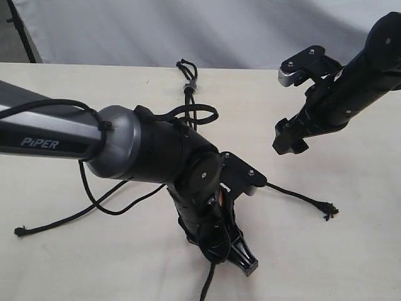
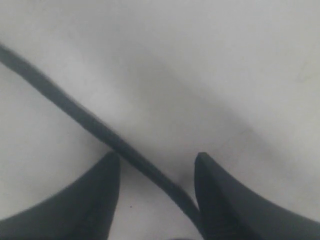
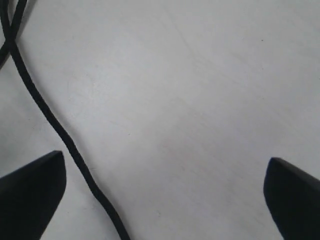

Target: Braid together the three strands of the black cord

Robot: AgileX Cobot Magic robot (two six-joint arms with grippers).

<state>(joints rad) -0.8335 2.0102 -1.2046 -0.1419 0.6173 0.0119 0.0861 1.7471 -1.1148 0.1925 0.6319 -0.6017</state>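
The black cord lies on the table, its grey band (image 1: 188, 85) and small loops at the far middle. One strand (image 1: 69, 217) runs left to a frayed tip. Another strand (image 1: 301, 198) ends at the right. The third strand (image 1: 207, 287) passes under my left arm toward the near edge. My left gripper (image 1: 242, 258) points down at the table and is open. In the left wrist view that strand (image 2: 75, 111) runs slantwise between the fingers (image 2: 95, 200), close against one of them and unclamped. My right gripper (image 1: 286, 142) hovers wide open, with a strand (image 3: 65, 140) lying near one finger (image 3: 35, 187).
The pale table (image 1: 351, 251) fills the view, with a grey cloth backdrop (image 1: 219, 31) behind its far edge. A glossy cable (image 1: 100, 200) hangs off my left arm in a loop over the table. The left arm hides the middle of the cord.
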